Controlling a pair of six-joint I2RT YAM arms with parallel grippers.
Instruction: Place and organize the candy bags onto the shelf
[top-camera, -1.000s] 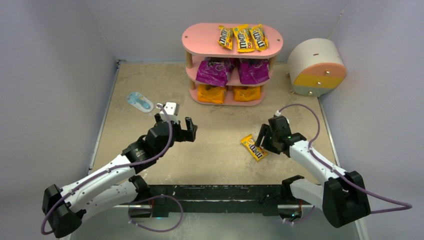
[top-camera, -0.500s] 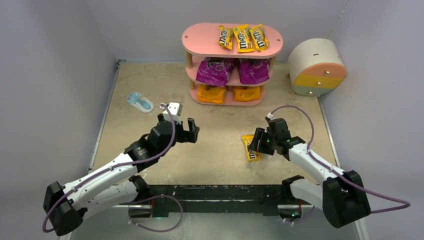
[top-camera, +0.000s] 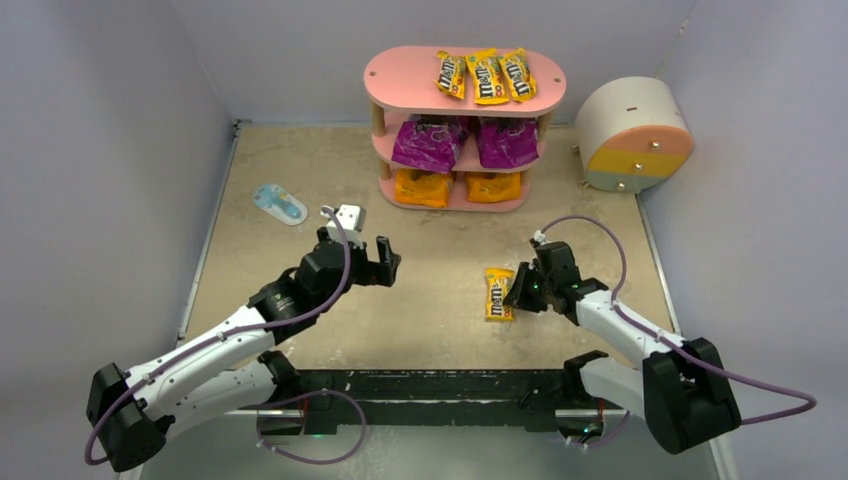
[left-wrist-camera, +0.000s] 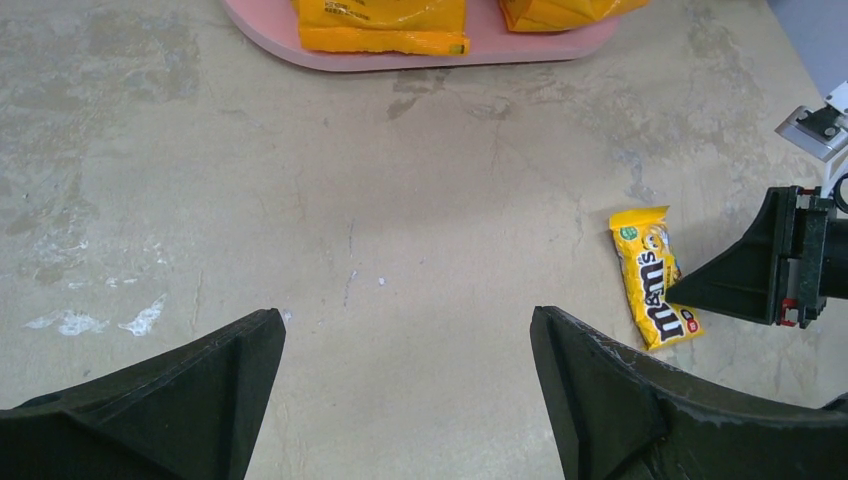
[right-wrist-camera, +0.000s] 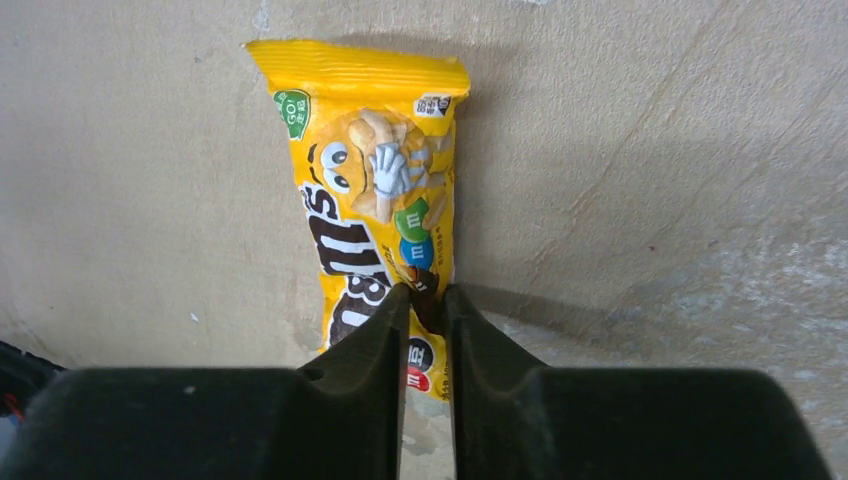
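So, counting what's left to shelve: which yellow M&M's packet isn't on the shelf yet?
The packet on the table, its edge pinched by the right gripper; the other three lie side by side on the shelf's top board.

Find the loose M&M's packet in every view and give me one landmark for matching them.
Top external: the packet lies just right of centre, at the tips of the right gripper.
Left wrist: far right, at mid height.
Right wrist: centre of the picture, its lower right edge pinched.
Shared landmark: the right gripper's black fingers at the packet.
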